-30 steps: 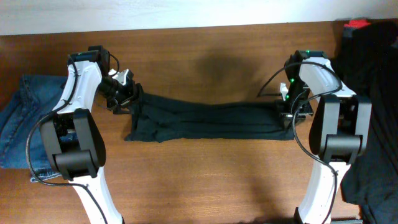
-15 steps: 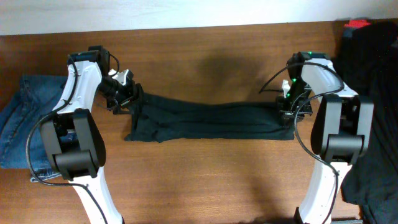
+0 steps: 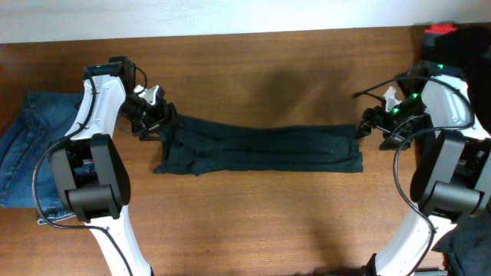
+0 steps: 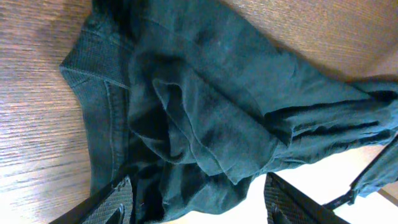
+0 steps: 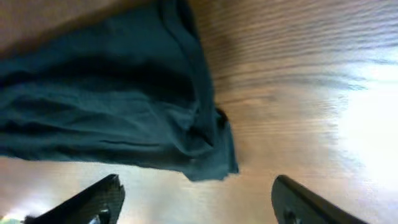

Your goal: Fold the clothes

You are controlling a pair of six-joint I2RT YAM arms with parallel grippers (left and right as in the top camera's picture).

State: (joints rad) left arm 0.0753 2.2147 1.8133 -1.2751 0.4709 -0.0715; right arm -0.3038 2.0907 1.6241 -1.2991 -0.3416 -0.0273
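The clothes, a black T-shirt [image 3: 261, 149], lie in a long narrow band across the middle of the table [image 3: 253, 222]. My left gripper [image 3: 157, 121] sits at its left end. In the left wrist view bunched shirt fabric [image 4: 205, 106] lies between the fingers of that gripper [image 4: 196, 199]. They stand wide open, with a gap beside the right finger. My right gripper [image 3: 370, 126] hovers just right of the shirt's right end, open and empty. The right wrist view shows the shirt's end [image 5: 106, 106] flat on the wood ahead of this gripper [image 5: 196, 199].
Blue jeans [image 3: 23, 153] lie at the table's left edge behind the left arm. A dark heap of clothing [image 3: 464, 69] fills the right edge, with a red thing [image 3: 441, 31] at its top.
My right gripper has opened, let go of the shirt's right end and drawn back to the right. That end now rests on the table. The left arm has not moved.
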